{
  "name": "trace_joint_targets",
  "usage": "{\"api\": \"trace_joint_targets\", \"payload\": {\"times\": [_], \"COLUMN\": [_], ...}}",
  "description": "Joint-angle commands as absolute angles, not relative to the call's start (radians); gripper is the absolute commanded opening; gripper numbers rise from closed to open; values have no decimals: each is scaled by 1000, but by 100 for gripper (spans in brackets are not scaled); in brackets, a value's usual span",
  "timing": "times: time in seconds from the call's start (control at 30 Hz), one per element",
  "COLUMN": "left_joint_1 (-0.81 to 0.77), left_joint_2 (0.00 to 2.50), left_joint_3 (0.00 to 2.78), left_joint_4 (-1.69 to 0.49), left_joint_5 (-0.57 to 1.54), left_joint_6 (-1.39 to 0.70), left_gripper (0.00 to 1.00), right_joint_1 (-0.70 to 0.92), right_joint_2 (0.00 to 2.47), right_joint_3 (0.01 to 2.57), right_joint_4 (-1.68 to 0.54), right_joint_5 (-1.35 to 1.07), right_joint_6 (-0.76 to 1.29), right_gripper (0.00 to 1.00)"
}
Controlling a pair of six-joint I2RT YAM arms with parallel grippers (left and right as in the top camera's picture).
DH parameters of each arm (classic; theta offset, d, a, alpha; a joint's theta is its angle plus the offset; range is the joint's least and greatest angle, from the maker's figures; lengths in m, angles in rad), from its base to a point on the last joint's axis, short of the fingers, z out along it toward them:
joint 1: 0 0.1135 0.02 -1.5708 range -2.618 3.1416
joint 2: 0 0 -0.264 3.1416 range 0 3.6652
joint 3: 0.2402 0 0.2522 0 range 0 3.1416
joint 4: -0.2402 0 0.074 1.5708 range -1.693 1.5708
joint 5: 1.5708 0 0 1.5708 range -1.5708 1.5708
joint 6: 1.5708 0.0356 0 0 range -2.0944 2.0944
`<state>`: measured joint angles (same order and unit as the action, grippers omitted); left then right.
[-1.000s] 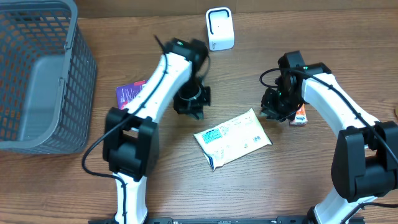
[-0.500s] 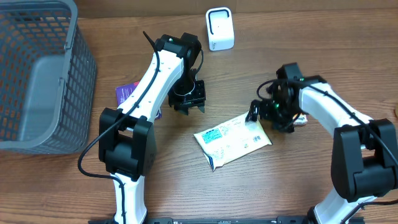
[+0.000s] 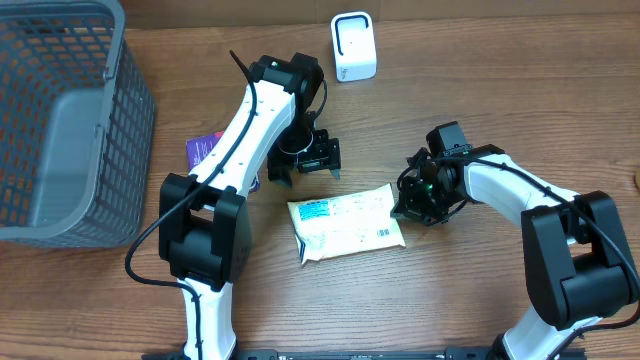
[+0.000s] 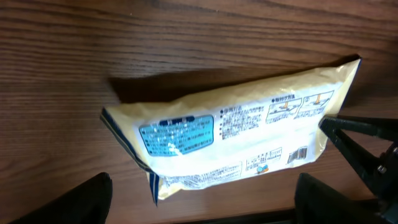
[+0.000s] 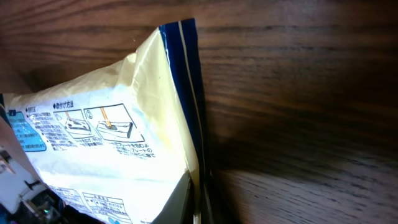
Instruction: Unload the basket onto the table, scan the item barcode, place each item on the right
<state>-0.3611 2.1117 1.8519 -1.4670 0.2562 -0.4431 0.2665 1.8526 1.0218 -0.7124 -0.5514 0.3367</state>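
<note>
On the wooden tabletop [image 3: 500,80] the cream packet [image 3: 345,227] lies flat, barcode [image 4: 298,154] facing up; the right gripper [image 3: 410,203], jaws shut, meets its right edge; the left gripper [image 3: 305,167] hovers wide open beside it; likely the grasping stage; next, lift it toward the white scanner [image 3: 353,46].

A mock shop checkout, set up for robot trials. On the wood-grain worktop [image 3: 480,60] a grey mesh shopping basket [image 3: 60,130] stands at 9 o'clock, a small white barcode scanner [image 3: 352,45] at 12 o'clock, and a printed packet [image 3: 345,225] bearing a barcode at the centre. Two white robot arms [image 3: 250,130] reach in from 6 o'clock.
</note>
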Motion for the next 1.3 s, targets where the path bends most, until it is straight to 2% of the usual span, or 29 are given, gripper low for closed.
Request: {"api": "trace_joint_targets", "payload": {"times": [0.0,0.03,0.1,0.2,0.27,0.3,0.47,0.5,0.53,0.6,0.73,0.9,1.03,1.17,1.27], "left_joint_1": [-381,-387,-400,-423,-438,-445,-465,-465,-464,-454,-424,-405,-399,-405,-413], "left_joint_2": [2093,2093,2093,2093,2093,2093,2093,2093,2093,2093,2093,2093,2093,2107,2134], "left_joint_3": [1852,1852,1851,1838,1815,1800,1688,1663,1635,1588,1523,1514,1514,1514,1514], "left_joint_4": [-1477,-1480,-1497,-1527,-1518,-1506,-1404,-1380,-1353,-1290,-1135,-982,-892,-872,-842], "left_joint_5": [252,256,255,254,255,255,263,266,281,336,414,416,417,434,470], "left_joint_6": [-430,-412,-389,-369,-370,-372,-423,-431,-443,-449,-448,-434,-428,-434,-434], "left_gripper": [82,79,64,47,40,39,45,60,73,75,80,82,84,84,83], "right_joint_1": [257,249,228,187,157,146,110,111,111,113,121,122,122,122,122], "right_joint_2": [1861,1861,1861,1861,1861,1861,1861,1861,1861,1861,1861,1861,1861,1861,1861], "right_joint_3": [1048,1068,1110,1183,1223,1234,1234,1232,1230,1224,1195,1177,1177,1177,1177], "right_joint_4": [-715,-732,-770,-836,-871,-880,-915,-930,-945,-965,-967,-958,-943,-936,-916], "right_joint_5": [-551,-549,-527,-484,-458,-451,-423,-399,-375,-341,-337,-333,-333,-333,-333], "right_joint_6": [391,390,390,390,390,390,390,390,390,390,389,385,386,386,387], "right_gripper": [4,4,4,4,4,4,4,4,10,22,31,57,61,70,70]}}
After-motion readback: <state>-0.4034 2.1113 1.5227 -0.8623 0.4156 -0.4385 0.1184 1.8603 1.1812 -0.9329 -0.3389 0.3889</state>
